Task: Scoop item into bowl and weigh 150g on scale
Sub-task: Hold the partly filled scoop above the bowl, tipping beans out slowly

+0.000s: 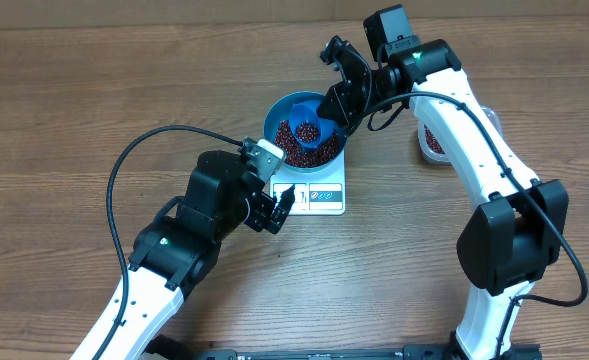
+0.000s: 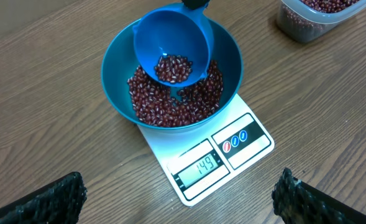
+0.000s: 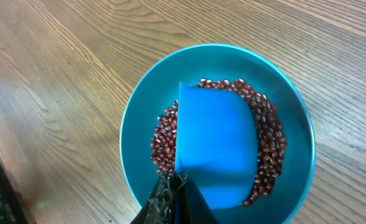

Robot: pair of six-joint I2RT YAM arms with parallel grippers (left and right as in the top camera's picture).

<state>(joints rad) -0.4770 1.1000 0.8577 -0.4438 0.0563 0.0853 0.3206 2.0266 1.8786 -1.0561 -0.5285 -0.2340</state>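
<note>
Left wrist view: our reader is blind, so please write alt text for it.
A blue bowl of red-brown beans sits on a white scale whose display reads 149. A blue scoop holding some beans tilts over the bowl; a clear tub of beans stands at the upper right.

Overhead: high, straight down, far, whole counter [image 1: 54, 90]. Left wrist: mid-near, slanting down and forward at bowl [image 2: 115, 71] on scale [image 2: 161, 146], tub [image 2: 307, 25] at top right. Right wrist: very near, almost straight down into bowl, scoop [image 3: 217, 143] mid-frame. All three share the bowl and scoop.
</note>
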